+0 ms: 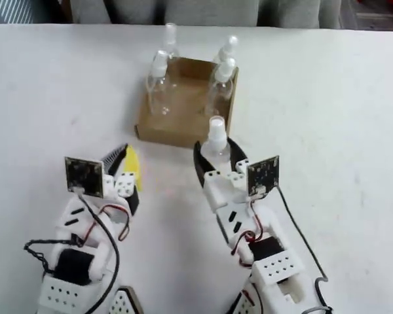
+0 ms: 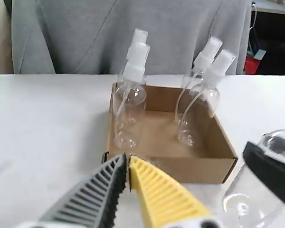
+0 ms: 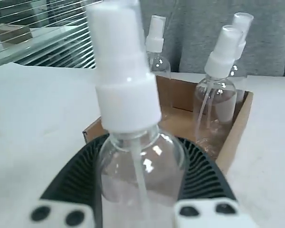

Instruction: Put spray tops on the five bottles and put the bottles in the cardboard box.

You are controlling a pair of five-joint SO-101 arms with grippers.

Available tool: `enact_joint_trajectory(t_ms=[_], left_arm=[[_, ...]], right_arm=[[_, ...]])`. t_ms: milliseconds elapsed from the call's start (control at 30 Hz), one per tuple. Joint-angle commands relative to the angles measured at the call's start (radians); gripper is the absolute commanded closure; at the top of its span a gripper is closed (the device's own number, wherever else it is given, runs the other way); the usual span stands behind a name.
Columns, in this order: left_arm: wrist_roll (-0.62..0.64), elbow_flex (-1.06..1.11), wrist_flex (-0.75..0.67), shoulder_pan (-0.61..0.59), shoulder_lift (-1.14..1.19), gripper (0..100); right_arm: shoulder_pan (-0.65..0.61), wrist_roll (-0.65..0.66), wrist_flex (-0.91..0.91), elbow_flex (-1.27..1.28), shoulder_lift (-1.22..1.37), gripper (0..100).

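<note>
Right gripper (image 1: 217, 152) clamps a spray-topped bottle (image 1: 216, 131) just beside the near wall of the cardboard box (image 1: 170, 135). Left gripper (image 1: 126, 156), fingers together, sits near its corner, possibly touching.

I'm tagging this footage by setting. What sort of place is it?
Probably an indoor lab or workshop: one robot arm beside a second arm at a plain white table, a cardboard box holding spray bottles, and what look like slatted blinds beyond.
</note>
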Motion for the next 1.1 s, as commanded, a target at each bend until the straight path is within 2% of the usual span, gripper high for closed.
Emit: enact_joint_trajectory(t_ms=[0, 133, 400, 800, 933, 1067], left_arm=[[0.0, 0.075, -0.086, -0.033, -0.015, 98], [0.0, 0.143, -0.146, -0.087, -0.012, 98], [-0.008, 0.143, -0.058, -0.094, -0.015, 98], [-0.009, 0.143, -0.054, -0.102, -0.015, 98], [-0.009, 0.143, -0.054, -0.102, -0.015, 98], [-0.009, 0.143, -0.054, -0.102, -0.015, 98]], right_arm=[[0.044, 0.002, -0.036, -0.092, -0.008, 98.2], [0.067, 0.002, -0.033, -0.157, -0.007, 98.2], [0.074, 0.009, -0.033, -0.292, 0.024, 98.2], [0.11, 0.0, -0.042, -0.649, 0.516, 98.2], [0.11, -0.06, -0.186, -0.695, 0.674, 98.2], [0.111, -0.06, -0.344, -0.721, 0.839, 98.2]])
